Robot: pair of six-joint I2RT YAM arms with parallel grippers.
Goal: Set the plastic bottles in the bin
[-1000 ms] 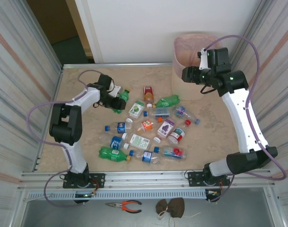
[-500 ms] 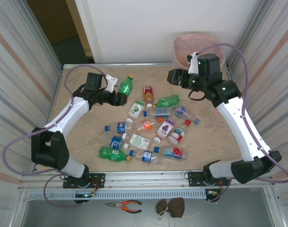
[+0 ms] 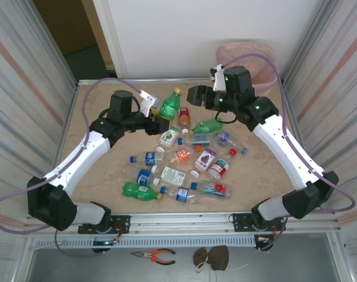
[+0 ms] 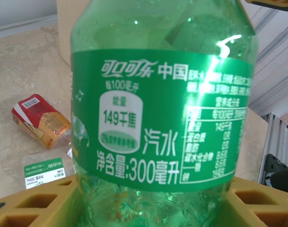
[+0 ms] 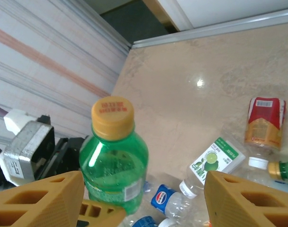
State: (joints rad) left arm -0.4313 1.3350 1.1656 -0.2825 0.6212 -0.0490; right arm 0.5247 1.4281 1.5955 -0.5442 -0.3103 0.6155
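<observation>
Well left of the bin [image 3: 262,59], the green bottle [image 3: 169,106] stands clamped between the fingers [image 4: 35,205] of the left gripper [image 3: 158,120]; the right gripper [image 3: 194,95], nearer the bin, gapes empty.

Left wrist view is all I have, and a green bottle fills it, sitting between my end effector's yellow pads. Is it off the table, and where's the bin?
Observer: From the top view the green bottle looks lifted off the table, upright in the left end effector, with its yellow cap on top.
Operator: And the bin?
Observer: The bin stands at the far right corner of the table.
Operator: What's the other arm doing?
Observer: The right end effector is open and empty. It faces the bottle from the bin's side.
</observation>
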